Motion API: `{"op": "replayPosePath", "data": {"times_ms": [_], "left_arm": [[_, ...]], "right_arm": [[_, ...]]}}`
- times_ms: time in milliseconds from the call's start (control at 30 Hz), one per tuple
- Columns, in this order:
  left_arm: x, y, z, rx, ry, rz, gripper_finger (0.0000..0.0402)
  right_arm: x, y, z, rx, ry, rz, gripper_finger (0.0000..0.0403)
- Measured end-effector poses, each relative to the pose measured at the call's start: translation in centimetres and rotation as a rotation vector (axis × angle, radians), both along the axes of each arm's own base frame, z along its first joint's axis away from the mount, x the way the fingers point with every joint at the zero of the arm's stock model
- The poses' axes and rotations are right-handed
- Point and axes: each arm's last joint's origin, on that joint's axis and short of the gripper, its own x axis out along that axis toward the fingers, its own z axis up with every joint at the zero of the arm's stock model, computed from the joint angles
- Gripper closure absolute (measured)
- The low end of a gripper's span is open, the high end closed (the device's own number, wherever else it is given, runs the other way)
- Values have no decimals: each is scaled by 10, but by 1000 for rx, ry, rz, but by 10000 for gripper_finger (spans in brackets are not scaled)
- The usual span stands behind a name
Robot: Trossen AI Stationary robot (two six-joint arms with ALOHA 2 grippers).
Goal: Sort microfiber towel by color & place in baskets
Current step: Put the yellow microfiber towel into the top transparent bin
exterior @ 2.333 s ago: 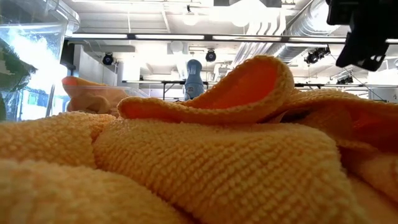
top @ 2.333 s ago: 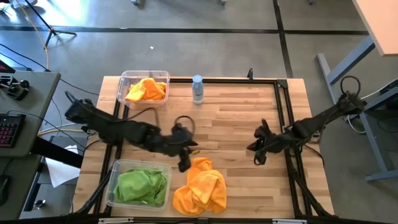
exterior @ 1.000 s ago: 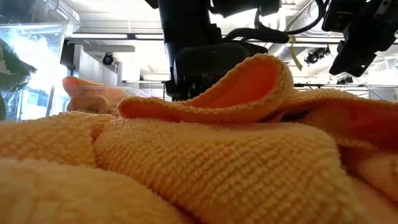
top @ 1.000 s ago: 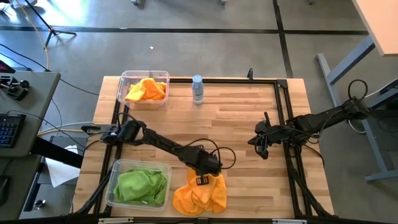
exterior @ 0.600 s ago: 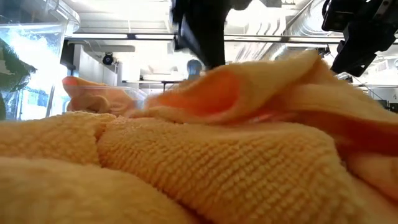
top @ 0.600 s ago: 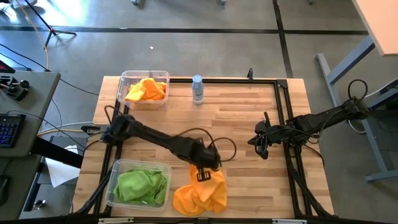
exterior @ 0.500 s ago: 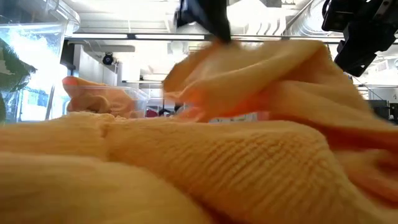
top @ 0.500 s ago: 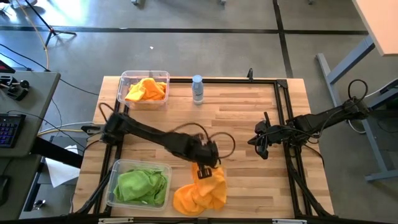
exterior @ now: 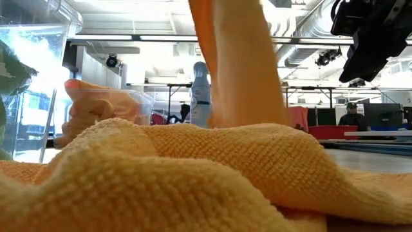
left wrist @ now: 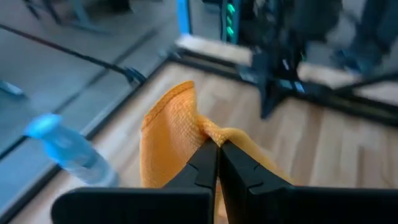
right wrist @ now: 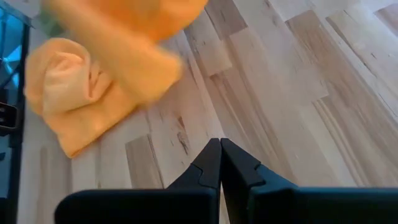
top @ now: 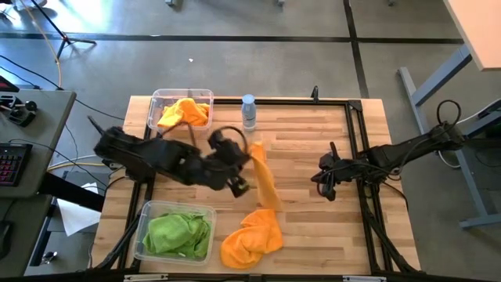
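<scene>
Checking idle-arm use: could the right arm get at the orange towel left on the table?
Probably yes: the right gripper waits beside it, with bare table between it and that towel; nothing blocks.

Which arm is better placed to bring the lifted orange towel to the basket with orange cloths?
Left: its claw is shut on the orange towel, near that basket.

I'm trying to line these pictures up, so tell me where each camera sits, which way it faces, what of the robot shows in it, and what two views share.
High view: above the table, looking straight down; both arms show, left gripper holding up an orange towel, right gripper waiting.
Low view: at tabletop height, looking level past the orange pile; a dark gripper shows upper right.
Left wrist view: behind the left gripper's shut fingers, pinching the towel.
Right wrist view: behind the right gripper's shut fingers, facing wood, with orange towels upper left.
Shared: the water bottle shows in high, low and left wrist views.
</scene>
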Motion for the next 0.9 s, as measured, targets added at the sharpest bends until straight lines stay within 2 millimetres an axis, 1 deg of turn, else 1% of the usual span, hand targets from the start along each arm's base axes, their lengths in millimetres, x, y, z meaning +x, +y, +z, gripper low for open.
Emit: {"op": "replayPosePath", "data": {"times_ms": [200,500,667,900], "left_arm": [[-36,17,35,75,-135,139,401],[-79,49,69,199,-258,378,401],[-97,69,81,266,-254,471,401],[-113,107,86,318,-195,608,401]], "right_arm": [[7,2,-7,-15,42,0,403],[14,5,-15,-19,85,-13,403],[14,4,-16,-69,97,30,403],[11,3,-18,-64,129,9,403]]}}
